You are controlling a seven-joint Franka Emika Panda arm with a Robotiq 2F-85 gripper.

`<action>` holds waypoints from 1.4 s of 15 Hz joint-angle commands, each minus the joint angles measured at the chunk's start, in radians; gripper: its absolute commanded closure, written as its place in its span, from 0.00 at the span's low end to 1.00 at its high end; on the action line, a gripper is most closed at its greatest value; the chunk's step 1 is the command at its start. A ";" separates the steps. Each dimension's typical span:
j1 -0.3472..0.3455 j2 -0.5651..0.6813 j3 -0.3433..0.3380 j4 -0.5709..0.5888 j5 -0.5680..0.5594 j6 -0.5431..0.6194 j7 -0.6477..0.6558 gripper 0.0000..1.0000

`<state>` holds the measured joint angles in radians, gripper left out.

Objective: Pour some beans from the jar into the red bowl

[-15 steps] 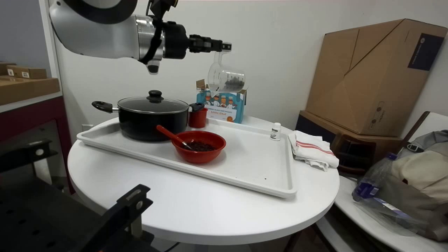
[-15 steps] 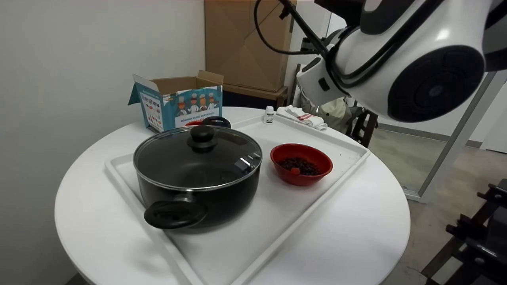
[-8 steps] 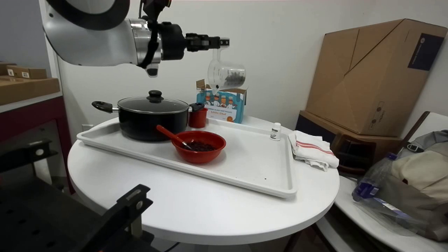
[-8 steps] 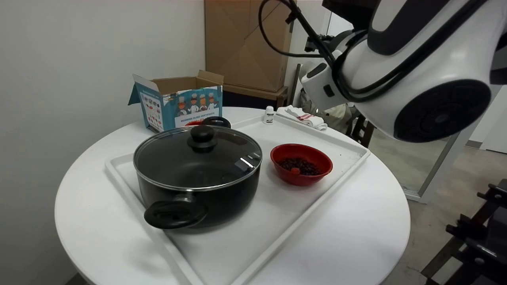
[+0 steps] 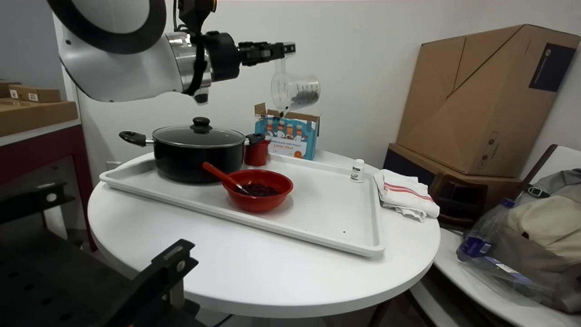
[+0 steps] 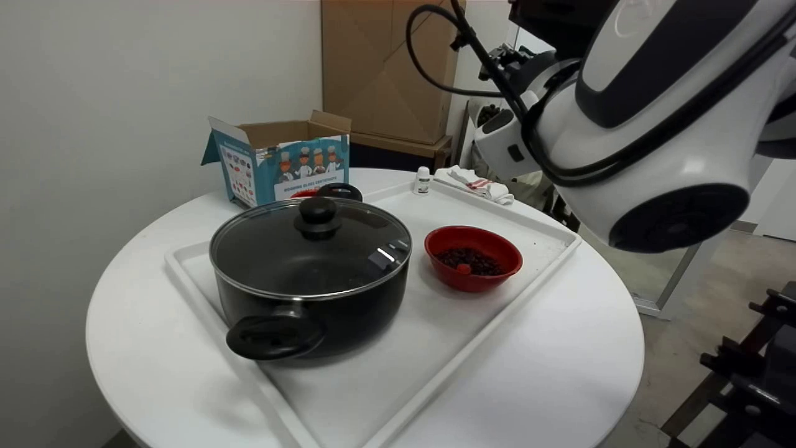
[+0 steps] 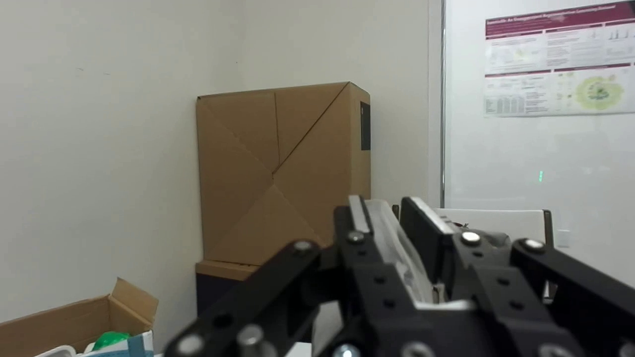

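The clear jar (image 5: pixel 297 88), a measuring jug with a handle and spout, is held in the air above the red bowl (image 5: pixel 258 193). It lies tilted on its side, with its mouth and spout down to the left. Dark beans (image 5: pixel 305 96) lie along its lower wall, and a few dark specks show at the spout. My gripper (image 5: pixel 289 48) is shut on the jar's handle; the translucent handle also shows between the fingers of the gripper (image 7: pixel 381 208) in the wrist view. The red bowl (image 6: pixel 472 274) holds dark beans and a red-handled spoon (image 5: pixel 222 175).
A black lidded pot (image 5: pixel 198 159) stands beside the bowl on the white tray (image 5: pixel 327 200). A red cup (image 5: pixel 257 153), a blue box (image 5: pixel 290 141), a small white bottle (image 5: pixel 357 170) and a folded towel (image 5: pixel 404 193) are behind and to the side.
The jar has tipped further, its base rising and its spout pointing lower. Dark beans have moved to the spout. The gripper has risen slightly and the forearm has lowered; the bowl has not moved.
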<state>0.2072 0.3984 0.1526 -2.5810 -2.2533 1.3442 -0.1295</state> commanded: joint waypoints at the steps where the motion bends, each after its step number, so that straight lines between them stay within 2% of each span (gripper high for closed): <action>1: 0.012 0.028 -0.002 -0.007 -0.026 -0.070 0.027 0.88; 10: -0.003 0.047 0.003 0.026 0.009 -0.051 0.034 0.88; 21: -0.172 0.063 -0.031 0.235 0.322 0.259 0.024 0.88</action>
<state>0.0686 0.4443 0.1363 -2.4105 -2.0119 1.5433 -0.1016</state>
